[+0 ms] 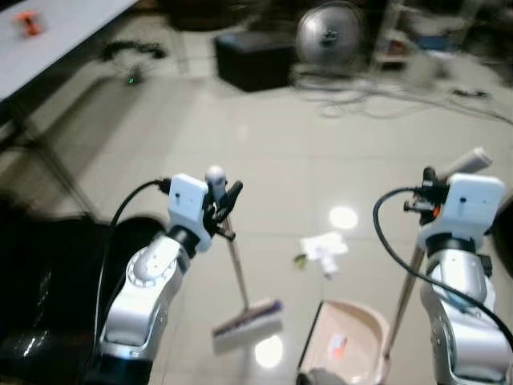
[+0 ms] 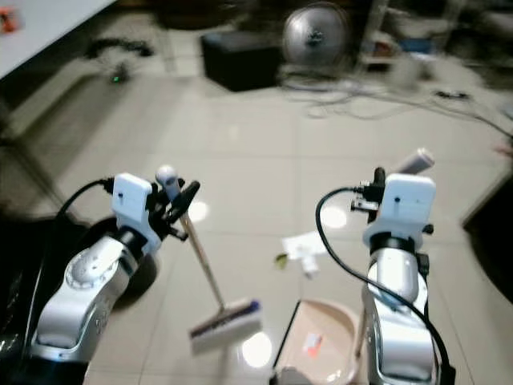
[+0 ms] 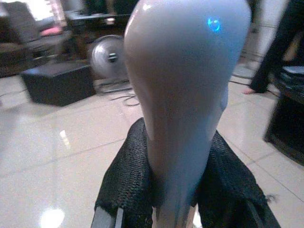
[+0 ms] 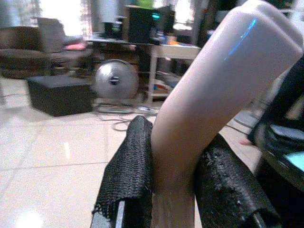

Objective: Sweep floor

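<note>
The left gripper [image 1: 218, 202] pinches the rounded top of the broom [image 1: 237, 277] between its black fingers [image 3: 124, 183], the brush head resting on the tiled floor [image 1: 288, 168] just ahead of the robot. The right gripper [image 1: 433, 192] is clamped on the handle of the dustpan [image 1: 349, 341], whose pan sits on the floor beside the brush. Crumpled white litter [image 1: 325, 247] lies loose just beyond the pan, so the sweeping appears largely undone: the scraps must yet be brushed in.
</note>
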{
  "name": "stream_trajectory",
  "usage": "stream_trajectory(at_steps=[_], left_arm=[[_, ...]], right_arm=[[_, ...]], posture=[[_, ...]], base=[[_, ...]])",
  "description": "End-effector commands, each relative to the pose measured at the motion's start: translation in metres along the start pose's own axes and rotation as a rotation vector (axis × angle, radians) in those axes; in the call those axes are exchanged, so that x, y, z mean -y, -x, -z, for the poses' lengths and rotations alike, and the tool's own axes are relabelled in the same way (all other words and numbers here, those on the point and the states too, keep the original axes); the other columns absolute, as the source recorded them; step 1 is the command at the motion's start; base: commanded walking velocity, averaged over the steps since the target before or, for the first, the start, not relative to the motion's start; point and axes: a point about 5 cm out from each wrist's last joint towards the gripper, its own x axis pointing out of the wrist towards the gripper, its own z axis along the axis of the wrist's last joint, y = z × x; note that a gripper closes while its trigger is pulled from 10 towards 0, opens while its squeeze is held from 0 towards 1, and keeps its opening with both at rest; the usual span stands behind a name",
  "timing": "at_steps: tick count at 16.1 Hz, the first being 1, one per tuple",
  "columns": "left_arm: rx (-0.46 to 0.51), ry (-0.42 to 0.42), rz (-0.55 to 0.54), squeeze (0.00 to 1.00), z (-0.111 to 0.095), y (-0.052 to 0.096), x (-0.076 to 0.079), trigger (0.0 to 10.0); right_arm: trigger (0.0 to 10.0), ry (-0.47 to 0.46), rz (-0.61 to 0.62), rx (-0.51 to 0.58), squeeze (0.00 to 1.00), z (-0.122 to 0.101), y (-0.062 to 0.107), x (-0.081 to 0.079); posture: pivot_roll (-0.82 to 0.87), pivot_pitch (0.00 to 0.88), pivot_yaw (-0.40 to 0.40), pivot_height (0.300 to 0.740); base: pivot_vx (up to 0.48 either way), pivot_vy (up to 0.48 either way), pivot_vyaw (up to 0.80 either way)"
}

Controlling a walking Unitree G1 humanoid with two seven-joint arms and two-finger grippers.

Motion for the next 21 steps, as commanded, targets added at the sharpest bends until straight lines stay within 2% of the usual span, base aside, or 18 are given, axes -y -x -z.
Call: stream_trajectory(at_steps=[1, 6, 10, 14, 16, 18, 21], left_arm=[[0.058, -0.027, 0.04, 0.0, -0.014, -0.007, 0.005, 10.0], [0.065, -0.045, 0.048, 0.0, -0.017, -0.012, 0.004, 10.0], [0.057, -0.043, 0.055, 0.0, -0.016, -0.009, 0.005, 10.0], [0.042, -0.063, 0.043, 0.0, -0.014, -0.011, 0.002, 10.0], [0.057, -0.048, 0.021, 0.0, -0.016, -0.014, 0.0, 10.0], [0.063, -0.051, -0.003, 0.0, -0.017, -0.016, -0.002, 10.0], [0.071, -0.046, -0.04, 0.0, -0.018, -0.017, -0.004, 10.0]], right_arm=[[10.0, 0.02, 0.04, 0.055, 0.0, -0.01, 0.002, 0.008], [10.0, 0.001, 0.028, 0.091, 0.0, -0.016, 0.001, 0.006], [10.0, -0.02, 0.032, 0.105, 0.0, -0.017, 0.001, 0.006], [10.0, -0.022, 0.029, 0.115, 0.0, -0.017, 0.002, 0.004], [10.0, -0.032, 0.0, 0.123, 0.0, -0.019, -0.002, 0.002], [10.0, -0.06, -0.081, 0.119, 0.0, -0.02, -0.008, -0.007], [10.0, -0.024, -0.147, 0.108, 0.0, -0.017, -0.008, -0.014]], posture=[[-0.14, 0.0, 0.055, 0.74], [-0.14, 0.0, 0.06, 0.74], [-0.14, 0.0, 0.067, 0.74], [-0.14, 0.0, 0.07, 0.74], [-0.14, 0.0, 0.068, 0.74], [-0.14, 0.0, 0.059, 0.74], [-0.13, 0.0, 0.05, 0.74]], base=[[0.33, 0.0, -0.8], [0.334, 0.0, -0.13], [0.333, 0.0, 0.0], [0.333, 0.0, -0.77], [0.334, 0.0, 0.0], [0.334, 0.0, 0.0], [0.333, 0.0, 0.0]])
